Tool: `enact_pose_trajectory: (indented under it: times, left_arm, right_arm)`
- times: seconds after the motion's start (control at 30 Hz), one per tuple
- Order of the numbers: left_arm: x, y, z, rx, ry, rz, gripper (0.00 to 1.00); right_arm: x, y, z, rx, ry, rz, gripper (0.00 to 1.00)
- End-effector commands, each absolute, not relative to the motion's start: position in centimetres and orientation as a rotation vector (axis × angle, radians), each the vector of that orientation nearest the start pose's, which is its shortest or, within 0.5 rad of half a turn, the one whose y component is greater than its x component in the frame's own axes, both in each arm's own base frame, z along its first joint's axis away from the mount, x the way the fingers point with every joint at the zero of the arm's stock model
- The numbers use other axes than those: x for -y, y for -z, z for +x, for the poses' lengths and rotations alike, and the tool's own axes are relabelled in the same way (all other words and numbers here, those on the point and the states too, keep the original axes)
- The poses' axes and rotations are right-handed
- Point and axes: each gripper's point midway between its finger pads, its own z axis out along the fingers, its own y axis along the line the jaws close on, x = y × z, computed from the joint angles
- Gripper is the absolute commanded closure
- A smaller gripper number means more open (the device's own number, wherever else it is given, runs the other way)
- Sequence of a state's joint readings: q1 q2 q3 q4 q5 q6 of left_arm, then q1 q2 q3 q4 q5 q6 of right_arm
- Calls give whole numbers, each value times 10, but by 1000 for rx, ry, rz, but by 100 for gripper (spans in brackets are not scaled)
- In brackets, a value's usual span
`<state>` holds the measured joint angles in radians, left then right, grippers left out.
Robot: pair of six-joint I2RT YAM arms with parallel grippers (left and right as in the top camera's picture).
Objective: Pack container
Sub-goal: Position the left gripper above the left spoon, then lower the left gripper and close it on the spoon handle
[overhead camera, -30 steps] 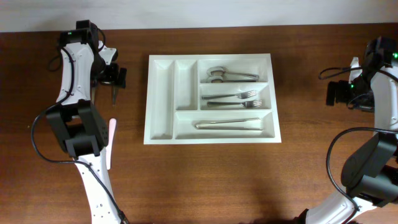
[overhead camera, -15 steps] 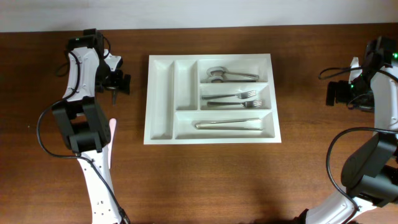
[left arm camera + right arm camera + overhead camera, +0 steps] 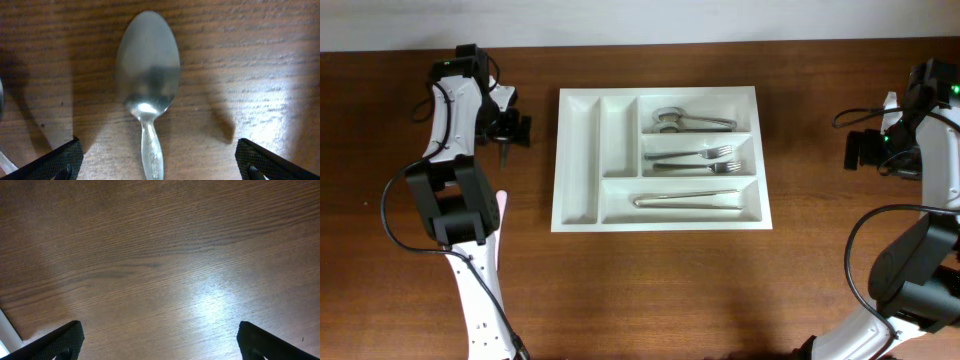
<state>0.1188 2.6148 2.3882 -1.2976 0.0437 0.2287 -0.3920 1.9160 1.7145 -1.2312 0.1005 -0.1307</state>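
Observation:
The container (image 3: 578, 160), a white tray with five compartments, lies mid-table. Spoons (image 3: 692, 121) fill its top right compartment, forks (image 3: 700, 160) the middle one and knives (image 3: 688, 201) the long bottom one; the two narrow upright compartments are bare. Left of the tray my left gripper (image 3: 510, 134) hangs low and open over a metal spoon (image 3: 148, 65) lying on the wood. The spoon's handle runs between the fingers (image 3: 62, 159), touching neither. My right gripper (image 3: 863, 150) is far to the right, open (image 3: 165, 350) over bare wood, holding nothing.
Another piece of cutlery (image 3: 1, 102) shows at the left edge of the left wrist view, beside the spoon. The table's far edge (image 3: 640, 42) runs just beyond both arms. A white edge (image 3: 7, 330) shows at the lower left of the right wrist view.
The left arm came down a little toward the table and is still moving slowly. The right arm and the cutlery in the tray stayed put.

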Motion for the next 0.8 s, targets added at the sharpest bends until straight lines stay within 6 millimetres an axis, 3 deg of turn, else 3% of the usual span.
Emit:
enact_pose_trajectory:
  times: [0.0,0.3,0.6,0.77]
  left_arm:
    - [-43,3,516,-3077,41,155,1]
    - [-36,4,522,-3059,14,111,1]
    - [-46,7,519,-3074,21,79,0]
    - [-52,9,516,-3084,22,62,21]
  right_arm:
    - [166,-132,359,-2994,215,405,1]
    - [166,-132,359,-2994,215,405,1]
    - [166,-132,359,-2994,215,405,1]
    - [166,-132,359,-2994,215,405,1]
